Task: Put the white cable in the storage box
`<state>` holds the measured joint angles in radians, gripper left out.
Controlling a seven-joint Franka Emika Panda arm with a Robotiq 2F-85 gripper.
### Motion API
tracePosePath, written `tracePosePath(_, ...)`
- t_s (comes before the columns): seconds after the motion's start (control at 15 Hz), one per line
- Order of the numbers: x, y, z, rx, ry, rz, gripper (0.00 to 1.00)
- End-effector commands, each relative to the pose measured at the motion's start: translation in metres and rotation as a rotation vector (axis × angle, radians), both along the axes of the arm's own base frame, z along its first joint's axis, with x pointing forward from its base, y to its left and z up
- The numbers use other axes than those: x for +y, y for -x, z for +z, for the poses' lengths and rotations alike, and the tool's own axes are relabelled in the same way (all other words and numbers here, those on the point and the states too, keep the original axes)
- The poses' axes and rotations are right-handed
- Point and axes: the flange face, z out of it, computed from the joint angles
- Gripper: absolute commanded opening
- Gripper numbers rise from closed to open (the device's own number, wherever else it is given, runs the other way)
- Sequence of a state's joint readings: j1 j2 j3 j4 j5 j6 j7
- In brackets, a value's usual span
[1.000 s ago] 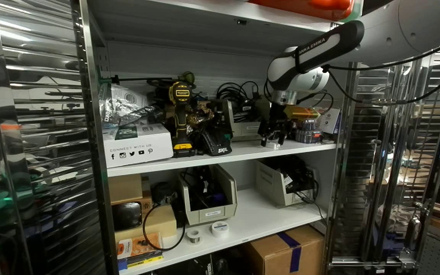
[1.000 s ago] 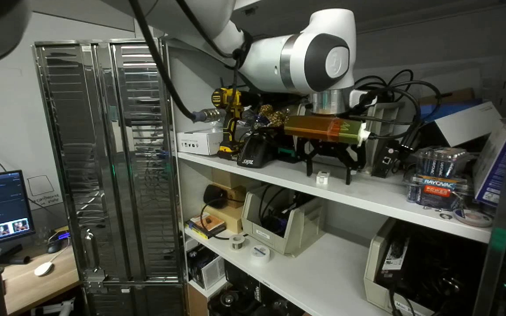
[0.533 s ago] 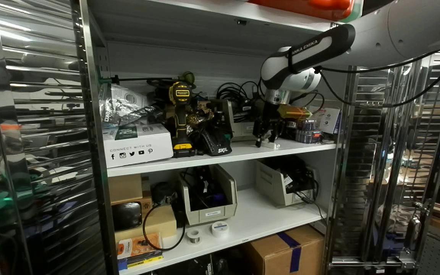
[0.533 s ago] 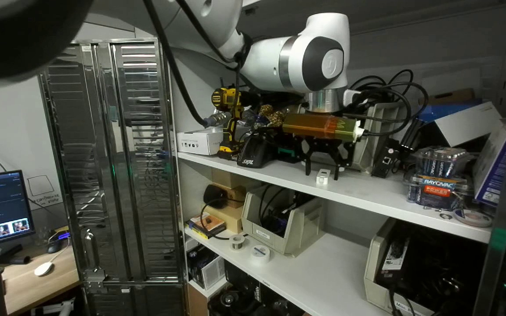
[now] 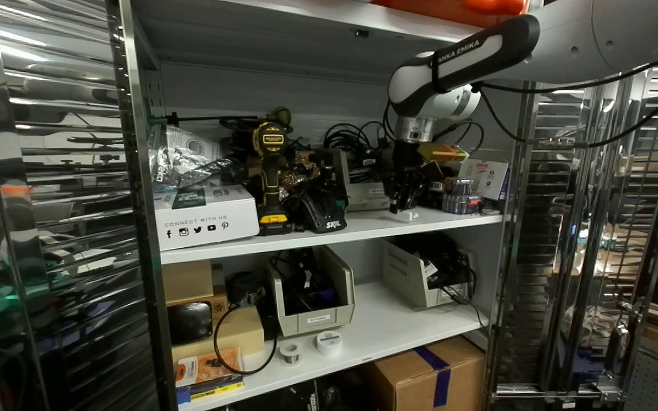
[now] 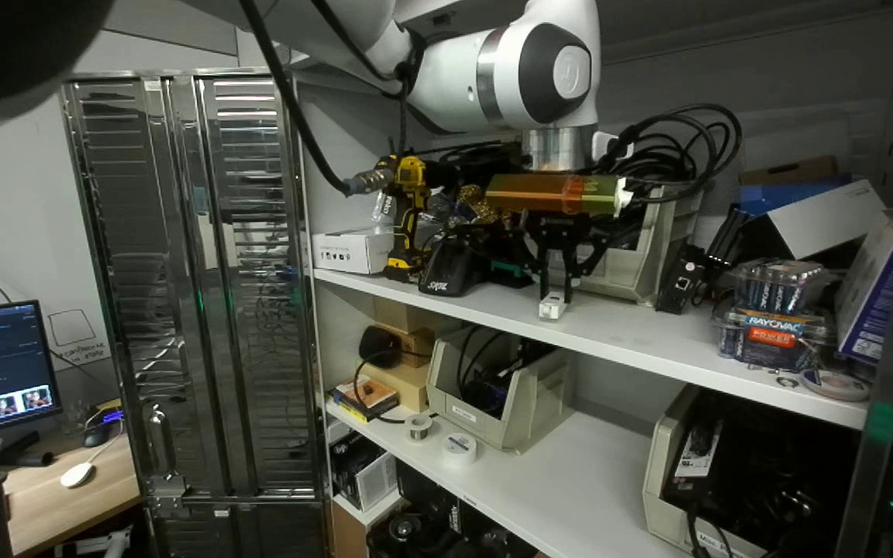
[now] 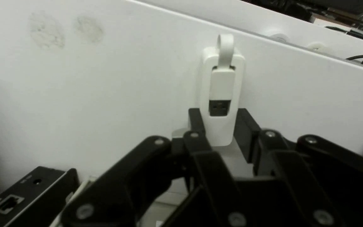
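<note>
In the wrist view the black, jointed, two-fingered tool (image 7: 221,123) pinches the white cable (image 7: 221,90) (more a slim, rounded plastic case, with a USB plug and a short strap loop) by the end away from the loop, black fingers (image 7: 196,119) against either side. Around it spreads the smooth white bench (image 7: 121,88), a flat shelf marked by two greyish blotches (image 7: 88,30). At lower left sits a black rectangular device (image 7: 39,183) with a network port.

In an exterior view the cable shows as a small white shape at the tool's tip, near the bench's front edge; whether its underside touches the surface I cannot tell. On the bench stand a white printed cardboard box (image 5: 206,208), a yellow-and-black cordless drill (image 5: 270,177) and, behind the tool, a beige-grey plastic bin (image 5: 363,200) with looped black cables (image 5: 357,154) above it. The white lower shelf (image 5: 374,319) bears two more open bins (image 5: 300,326), and a slatted metal door (image 5: 72,171) stands alongside.

In an exterior view the tool's fingers stand close together, the cable at their tips. Clear plastic battery packs (image 6: 772,322) rest farther along the bench. The room shows a white wall (image 6: 12,256), a lit monitor (image 6: 1,364) and a pale wooden desk (image 6: 43,496).
</note>
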<state>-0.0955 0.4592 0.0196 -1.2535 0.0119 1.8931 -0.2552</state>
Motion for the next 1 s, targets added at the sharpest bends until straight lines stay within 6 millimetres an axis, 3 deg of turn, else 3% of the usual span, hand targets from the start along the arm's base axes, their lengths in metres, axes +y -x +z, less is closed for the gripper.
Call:
tracePosePath(0.0,0.001,0.016,0.014,0.024,0.057,0.016,0.16)
tracePosePath(0.27,0.001,0.025,0.017,0.002,0.088,-0.018,0.16)
tracePosePath(0.6,0.011,0.04,0.051,-0.2,0.069,-0.1,0.17)
tracePosePath(0.93,0.025,0.068,0.067,-0.33,0.09,-0.067,0.16)
